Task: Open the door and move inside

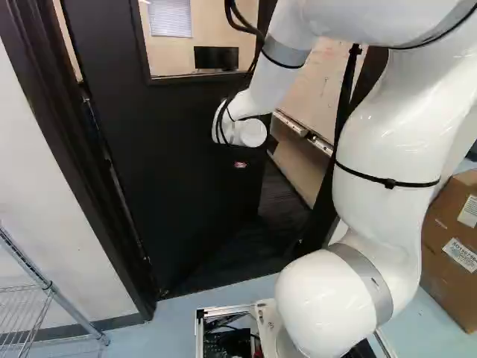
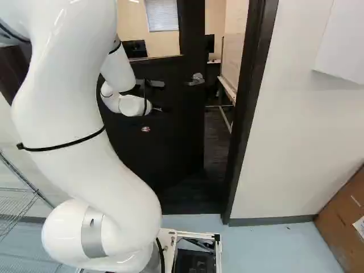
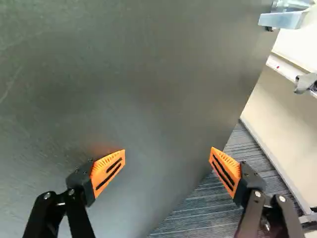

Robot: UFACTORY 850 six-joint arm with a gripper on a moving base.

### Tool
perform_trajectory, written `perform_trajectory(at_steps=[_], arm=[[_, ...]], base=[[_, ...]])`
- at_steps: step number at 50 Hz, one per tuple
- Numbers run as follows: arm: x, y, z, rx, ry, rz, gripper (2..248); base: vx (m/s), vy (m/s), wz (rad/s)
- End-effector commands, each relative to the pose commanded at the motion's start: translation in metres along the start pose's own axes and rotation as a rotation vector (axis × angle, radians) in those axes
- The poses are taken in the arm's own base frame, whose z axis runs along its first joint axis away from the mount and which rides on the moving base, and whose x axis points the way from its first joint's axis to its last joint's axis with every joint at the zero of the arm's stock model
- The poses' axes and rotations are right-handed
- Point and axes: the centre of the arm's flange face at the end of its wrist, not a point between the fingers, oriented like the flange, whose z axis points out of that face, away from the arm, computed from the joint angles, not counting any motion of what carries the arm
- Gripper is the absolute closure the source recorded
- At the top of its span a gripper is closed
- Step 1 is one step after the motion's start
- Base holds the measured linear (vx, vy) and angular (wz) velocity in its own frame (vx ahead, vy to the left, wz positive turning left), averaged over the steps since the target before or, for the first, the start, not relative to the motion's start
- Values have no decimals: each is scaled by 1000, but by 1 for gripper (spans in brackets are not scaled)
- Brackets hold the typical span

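Have the claw (image 2: 161, 109) spread wide, with its orange pads (image 3: 108, 171) well apart, at the end of the white arm (image 1: 387, 142). Facing the near side of the black door (image 1: 164, 156) at close quarters, with one pad in front of the dark panel and the other in line with the gap past its free edge. Can't tell whether touching the panel. Can see the door standing ajar, swung away into the far room from the left side of the frame (image 2: 243, 114). Can make out the metal lever (image 2: 195, 79) near the free edge, higher than the claw and to its right, and a small sticker (image 1: 240, 165) lower down. Can look through the door's window at a blind (image 1: 170, 18) and a dark monitor (image 1: 216, 57) on the far side. Can find a whiteboard (image 1: 320, 82) beyond the gap on the right, over dark striped flooring (image 3: 210, 210). Nearer, on this side of the doorway, can see a wire rack (image 1: 26, 309) at left and a cardboard box (image 1: 453, 253) at right, on pale blue floor (image 2: 267, 247).
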Motion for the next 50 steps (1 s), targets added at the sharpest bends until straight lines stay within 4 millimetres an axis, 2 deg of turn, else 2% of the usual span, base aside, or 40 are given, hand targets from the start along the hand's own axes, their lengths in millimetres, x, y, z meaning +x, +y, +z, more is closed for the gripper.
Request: perform_trajectory(at_steps=[50], arm=[[4,-33,21,50,2,-22,3]], base=[[0,0,0]])
